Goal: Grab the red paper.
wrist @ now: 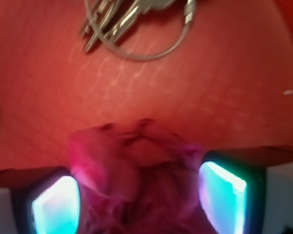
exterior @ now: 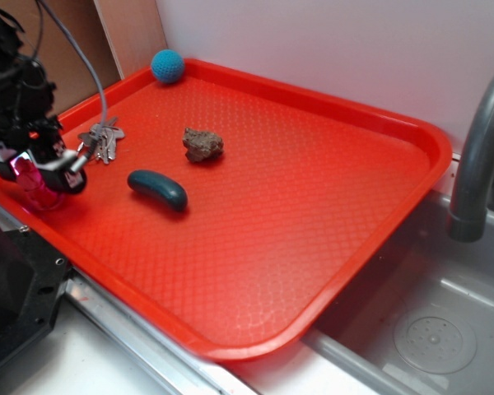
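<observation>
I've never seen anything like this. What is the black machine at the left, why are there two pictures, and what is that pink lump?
The black machine is a robot arm; its hand works like pincers. One picture is taken from outside, looking down on an orange-red tray beside a sink. The other comes from a camera on the arm's wrist, so the two glowing fingers frame it. On the tray lie keys, a brown rock, a dark teal oblong piece and a blue ball. The pink lump is crumpled red paper, sitting between the fingers.

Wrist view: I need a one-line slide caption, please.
End effector pads flank a crumpled dark-red paper wad on the orange-red plastic tray, metal keys ahead.
</observation>
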